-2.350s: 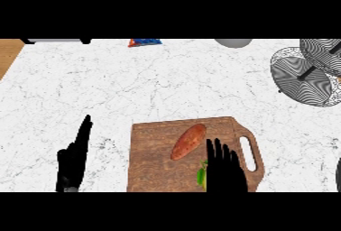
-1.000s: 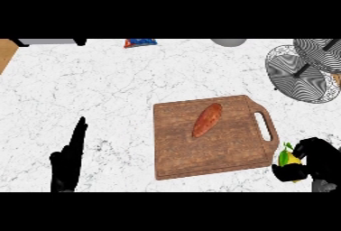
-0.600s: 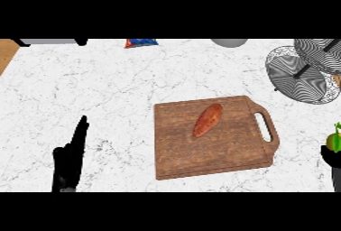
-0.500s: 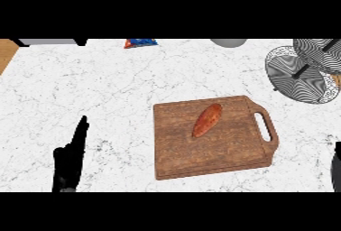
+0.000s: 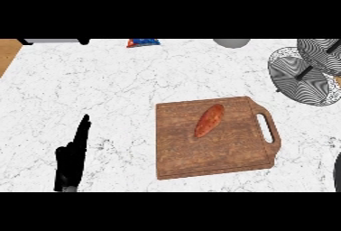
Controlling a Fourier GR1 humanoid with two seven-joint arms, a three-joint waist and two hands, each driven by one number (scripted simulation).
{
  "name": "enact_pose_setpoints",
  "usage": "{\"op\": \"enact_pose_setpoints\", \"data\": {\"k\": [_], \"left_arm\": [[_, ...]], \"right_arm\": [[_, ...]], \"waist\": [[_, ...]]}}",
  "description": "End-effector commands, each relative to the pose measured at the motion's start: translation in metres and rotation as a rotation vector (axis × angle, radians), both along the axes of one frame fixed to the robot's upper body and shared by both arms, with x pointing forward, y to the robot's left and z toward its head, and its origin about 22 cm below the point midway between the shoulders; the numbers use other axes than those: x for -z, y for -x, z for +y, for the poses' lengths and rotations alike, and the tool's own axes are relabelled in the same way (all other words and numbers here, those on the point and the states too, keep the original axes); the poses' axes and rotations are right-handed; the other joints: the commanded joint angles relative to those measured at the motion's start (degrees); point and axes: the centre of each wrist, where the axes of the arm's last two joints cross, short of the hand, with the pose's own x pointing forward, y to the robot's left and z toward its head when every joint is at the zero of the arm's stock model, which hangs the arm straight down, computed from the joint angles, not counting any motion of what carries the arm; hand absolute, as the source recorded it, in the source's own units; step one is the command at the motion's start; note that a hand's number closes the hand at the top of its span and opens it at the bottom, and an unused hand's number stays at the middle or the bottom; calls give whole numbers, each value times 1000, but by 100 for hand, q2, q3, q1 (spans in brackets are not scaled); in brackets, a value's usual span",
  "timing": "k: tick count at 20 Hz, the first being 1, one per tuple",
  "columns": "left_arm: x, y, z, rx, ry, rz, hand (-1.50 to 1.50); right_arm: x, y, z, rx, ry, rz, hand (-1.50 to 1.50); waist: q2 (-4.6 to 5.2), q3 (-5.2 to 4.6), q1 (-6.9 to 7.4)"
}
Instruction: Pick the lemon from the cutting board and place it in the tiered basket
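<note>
The wooden cutting board lies at centre right, handle to the right, with only an orange sweet potato on it. No lemon shows anywhere in the view. The wire tiered basket stands at the upper right, partly cut by the edge. My left hand rests open at the lower left, fingers pointing up, apart from the board. My right hand is out of view; a dark sliver of another object shows at the right edge, below the board's handle.
A blue packet, a grey bowl and a dark appliance line the counter's far edge. A wooden strip shows at the upper left. White marble counter lies between my left hand and the board.
My right hand closed on the lemon at the board's front edge, carried it to the right and slid past the right edge. The left hand stayed still.
</note>
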Motion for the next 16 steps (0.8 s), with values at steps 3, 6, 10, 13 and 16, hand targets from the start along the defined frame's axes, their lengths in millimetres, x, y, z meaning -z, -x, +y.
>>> {"op": "enact_pose_setpoints", "data": {"k": [3, 6, 10, 13, 16], "left_arm": [[16, -3, -3, 16, 15, 41, 0], [20, 12, -2, 33, 28, 54, 0], [11, -8, -18, 35, 25, 54, 0], [15, 11, -4, 27, 9, 29, 0], [14, 0, -15, 56, 19, 47, 0]], "right_arm": [[-48, -19, -12, 125, 9, 35, 150], [-59, -30, -11, 104, -7, 27, 150], [-75, -59, -20, 128, -37, 18, 150], [-76, -91, -36, 159, -43, 24, 150], [-72, -110, -60, 138, -56, 36, 150]], "waist": [[68, -32, 101], [55, -28, 116], [71, -28, 134], [86, -26, 244], [95, -21, 206]]}}
